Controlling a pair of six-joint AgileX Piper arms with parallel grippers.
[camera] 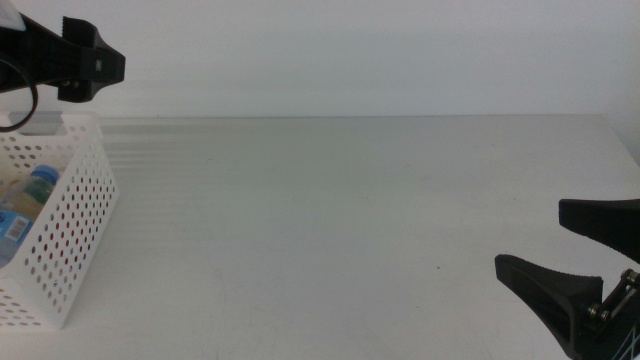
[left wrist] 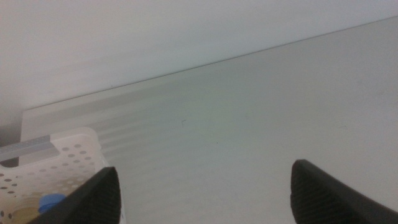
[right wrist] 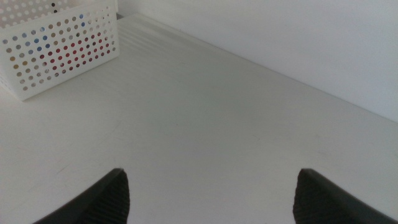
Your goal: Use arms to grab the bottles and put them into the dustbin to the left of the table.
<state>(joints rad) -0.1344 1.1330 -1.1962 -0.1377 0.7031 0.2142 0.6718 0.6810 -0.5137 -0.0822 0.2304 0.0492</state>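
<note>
Bottles (camera: 25,205) half-hidden inside dustbin (camera: 75,240)

Only the dustbin (camera: 70,240) at the left edge stands on the table (camera: 350,220), apparently bare elsewhere.

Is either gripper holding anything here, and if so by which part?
Nothing is held. The left gripper, above the white perforated plastic basket, and the right gripper, well above the white table, are both open and empty.

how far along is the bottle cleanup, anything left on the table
Nearly done, it seems. The water bottle lies inside the dustbin, and red and yellow show through its holes, so the others are probably in too. No bottle shows on the table. The left gripper hangs open and empty above the dustbin; the right gripper waits open at the table's right. Nothing visible remains to grab.
</note>
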